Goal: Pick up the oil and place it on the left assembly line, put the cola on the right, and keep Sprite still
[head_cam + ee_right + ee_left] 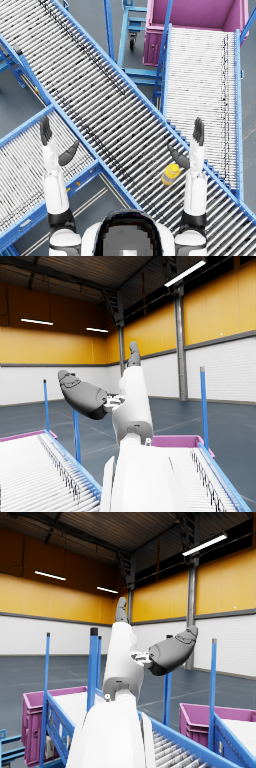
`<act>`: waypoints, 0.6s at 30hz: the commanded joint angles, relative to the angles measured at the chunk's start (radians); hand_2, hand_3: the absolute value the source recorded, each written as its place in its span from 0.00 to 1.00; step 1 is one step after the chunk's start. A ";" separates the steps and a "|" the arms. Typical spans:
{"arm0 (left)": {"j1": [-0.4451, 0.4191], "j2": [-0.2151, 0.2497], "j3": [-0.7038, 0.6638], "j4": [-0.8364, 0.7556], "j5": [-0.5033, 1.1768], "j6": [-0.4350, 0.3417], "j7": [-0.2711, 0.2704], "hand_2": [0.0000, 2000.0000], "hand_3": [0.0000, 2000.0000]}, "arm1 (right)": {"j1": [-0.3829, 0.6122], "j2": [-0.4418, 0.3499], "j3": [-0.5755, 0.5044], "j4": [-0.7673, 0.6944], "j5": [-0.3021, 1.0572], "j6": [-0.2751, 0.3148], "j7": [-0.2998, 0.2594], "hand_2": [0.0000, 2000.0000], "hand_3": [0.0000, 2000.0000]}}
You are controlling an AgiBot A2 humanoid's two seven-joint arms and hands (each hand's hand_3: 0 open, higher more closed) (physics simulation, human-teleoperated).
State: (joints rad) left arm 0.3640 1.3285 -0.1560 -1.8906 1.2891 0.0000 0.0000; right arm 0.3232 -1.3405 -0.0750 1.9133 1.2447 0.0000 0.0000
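On the middle grey roller conveyor (100,95), head view: the small yellow oil bottle (171,174) sits just beside the right hand (194,147), not yet lifted. The left hand (52,146) is empty too. No cola or Sprite in sight. Left wrist view: fingers spread wide, holding nothing. Right wrist view: same again, so every step is left.

No legible text, brand name, number or sign appears in any view. The oil bottle (171,173), lying on the roller conveyor (100,100), is rendered too small and too blurred for any label print to be read.
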 commanded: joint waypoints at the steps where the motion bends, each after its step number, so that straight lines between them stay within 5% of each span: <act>1: 0.016 -0.003 0.002 -0.003 0.000 0.000 0.000 0.00 0.00 | 0.013 0.000 0.006 0.005 0.000 0.000 0.000 0.00 0.00; 18: -0.006 0.014 -0.004 0.003 0.000 0.000 0.000 0.00 0.00 | -0.042 -0.023 0.005 0.042 0.000 0.000 0.000 0.00 0.00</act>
State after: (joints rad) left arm 0.3584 1.3425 -0.1590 -1.8886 1.2890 0.0000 0.0000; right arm 0.2831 -1.3647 -0.0716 1.9464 1.2446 0.0000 0.0000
